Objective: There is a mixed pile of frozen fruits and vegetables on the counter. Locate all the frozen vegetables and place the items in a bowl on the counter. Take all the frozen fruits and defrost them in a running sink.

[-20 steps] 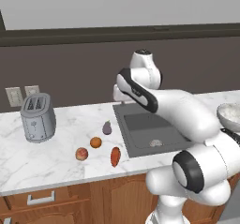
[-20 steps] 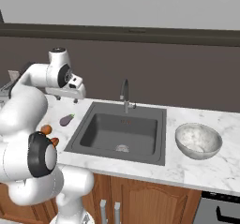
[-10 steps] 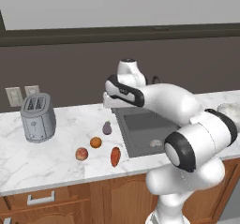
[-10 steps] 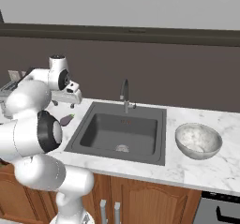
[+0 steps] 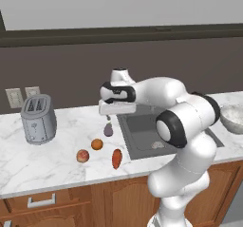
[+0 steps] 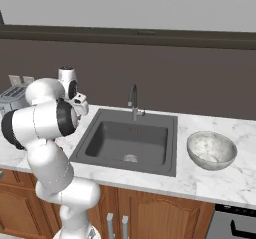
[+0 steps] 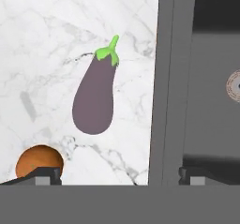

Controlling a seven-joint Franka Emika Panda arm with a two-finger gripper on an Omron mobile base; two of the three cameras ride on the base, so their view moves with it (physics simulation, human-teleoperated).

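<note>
On your left a toaster point(image 5: 38, 118) stands on the table point(image 5: 57, 150). Next come the apple point(image 5: 82, 156), the orange point(image 5: 97, 144) and the root point(image 5: 116, 158), loosely grouped. The eggplant point(image 5: 108, 129) lies just beside the sink point(image 5: 142, 133), stem toward the wall. Your tool point(image 5: 108, 118) hangs right above it, jaws spread wide, holding nothing. Far right, past the sink, sits the bowl point(image 6: 211, 150).

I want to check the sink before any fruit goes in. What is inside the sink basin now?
The sink holds only its round drain on the dark floor; no fruit or water can be seen. The near wall hides the closest strip of the floor.
</note>
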